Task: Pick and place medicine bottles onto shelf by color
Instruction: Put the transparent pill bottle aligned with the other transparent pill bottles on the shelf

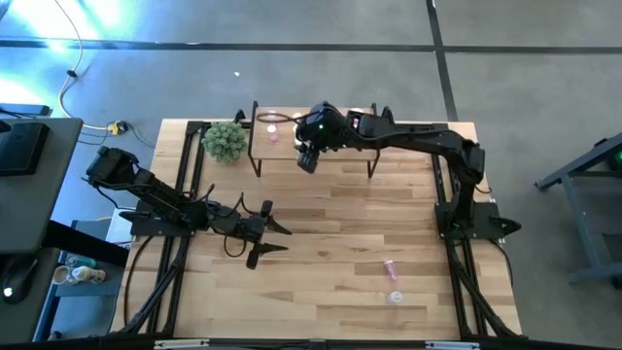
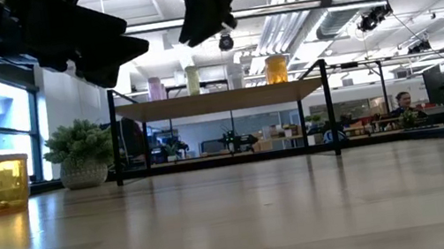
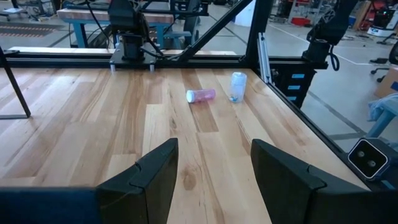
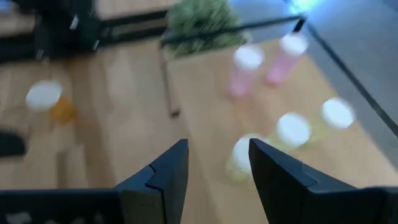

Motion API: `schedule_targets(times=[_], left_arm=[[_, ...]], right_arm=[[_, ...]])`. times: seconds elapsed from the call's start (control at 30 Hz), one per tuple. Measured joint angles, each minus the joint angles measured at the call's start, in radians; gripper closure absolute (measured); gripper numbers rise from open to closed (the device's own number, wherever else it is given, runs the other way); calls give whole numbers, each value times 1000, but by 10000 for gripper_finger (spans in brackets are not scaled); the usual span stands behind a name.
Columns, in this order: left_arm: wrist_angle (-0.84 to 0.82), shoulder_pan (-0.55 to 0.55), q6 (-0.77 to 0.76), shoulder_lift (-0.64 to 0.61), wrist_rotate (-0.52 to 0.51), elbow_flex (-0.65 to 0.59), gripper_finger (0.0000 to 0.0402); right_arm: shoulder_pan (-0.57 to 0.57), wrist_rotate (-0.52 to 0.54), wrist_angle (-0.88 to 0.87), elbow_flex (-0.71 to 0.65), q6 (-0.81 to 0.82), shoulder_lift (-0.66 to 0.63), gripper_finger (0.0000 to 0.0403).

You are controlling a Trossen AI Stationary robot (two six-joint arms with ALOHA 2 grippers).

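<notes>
Nearest the table's front edge, on the right side: a translucent pink pill bottle with a white cap lying on its side, and just beside it a pale clear-blue pill bottle standing upright, the two near each other but apart. Probably light, hard plastic, smooth and round, so likely to roll or skid when nudged; best taken across the body below the cap, squarely, with the lying one approached across its length. No sign of fragility, though a squeezed cap could pop the bottle out of a pinch.

Farther in, left of centre: left gripper well above bare wood, fingers spread apart and empty, aimed toward those two bottles. An orange translucent bottle upright on the tabletop toward the left.

Farthest back: small light-wood shelf on thin black legs carrying pink, yellow-green and orange bottles, grouped by colour in a row. Right gripper hovering at the shelf's front edge, fingers apart, nothing between them. A small green potted plant in a pale pot just left of the shelf.
</notes>
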Motion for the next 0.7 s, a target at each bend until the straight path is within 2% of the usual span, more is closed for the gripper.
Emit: schedule_targets(times=[0.37,0.53,0.7], left_arm=[[0,0,-2,0,-1,0,209],[0,0,-6,0,-2,0,209],[0,0,-8,0,-2,0,209]], right_arm=[[125,2,-342,43,-35,-1,242],[177,8,-389,13,-19,-21,242],[229,9,-409,-84,-16,-84,242]])
